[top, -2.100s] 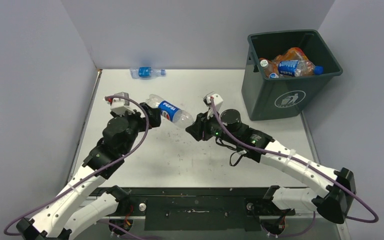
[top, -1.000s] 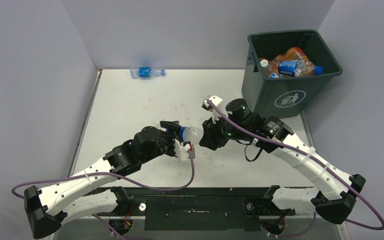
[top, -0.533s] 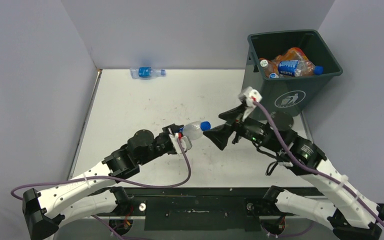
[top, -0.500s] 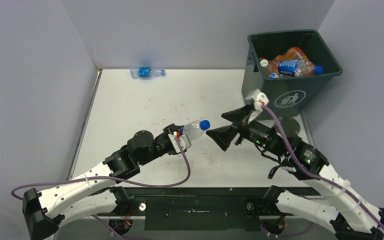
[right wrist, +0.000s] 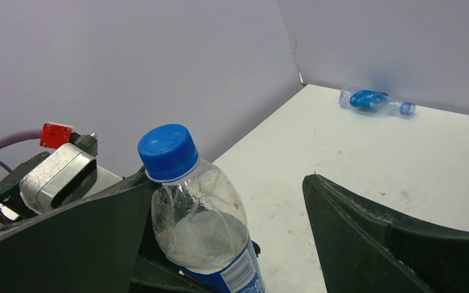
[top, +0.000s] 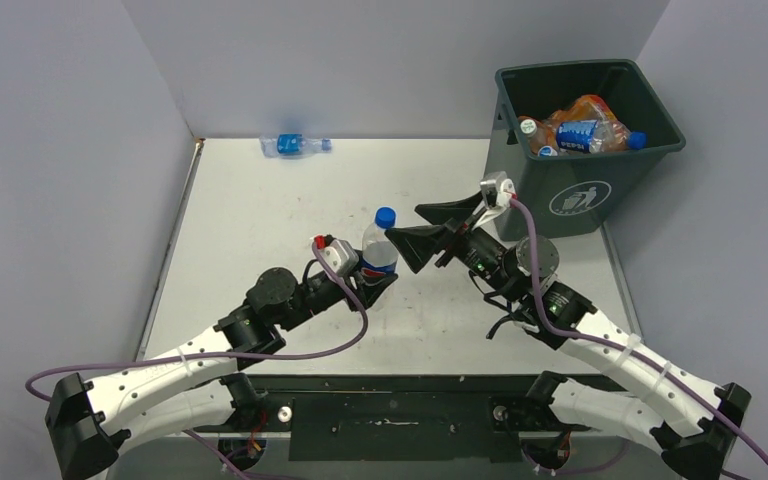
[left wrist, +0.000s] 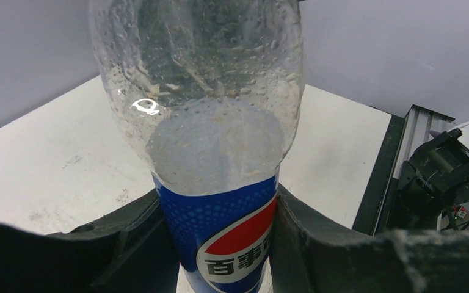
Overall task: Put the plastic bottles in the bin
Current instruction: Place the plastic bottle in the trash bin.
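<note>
Within the left hand (top: 374,284), Pepsi bottle (top: 378,252) upright, blue cap (top: 385,214) uppermost.

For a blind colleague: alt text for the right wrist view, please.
A clear, blue-capped bottle is upright between the dark fingers of the open right pincer. A second bottle lies on the white table by the far wall.

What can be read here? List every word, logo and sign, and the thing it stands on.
"百事", rest hidden, with a red, white and blue round logo: label of the upright bottle.
White litter sign, no words: front of the bin.
"PEPSI", barely legible: blue label of a bottle in the bin.
Far bottle: label too small to read.
</note>
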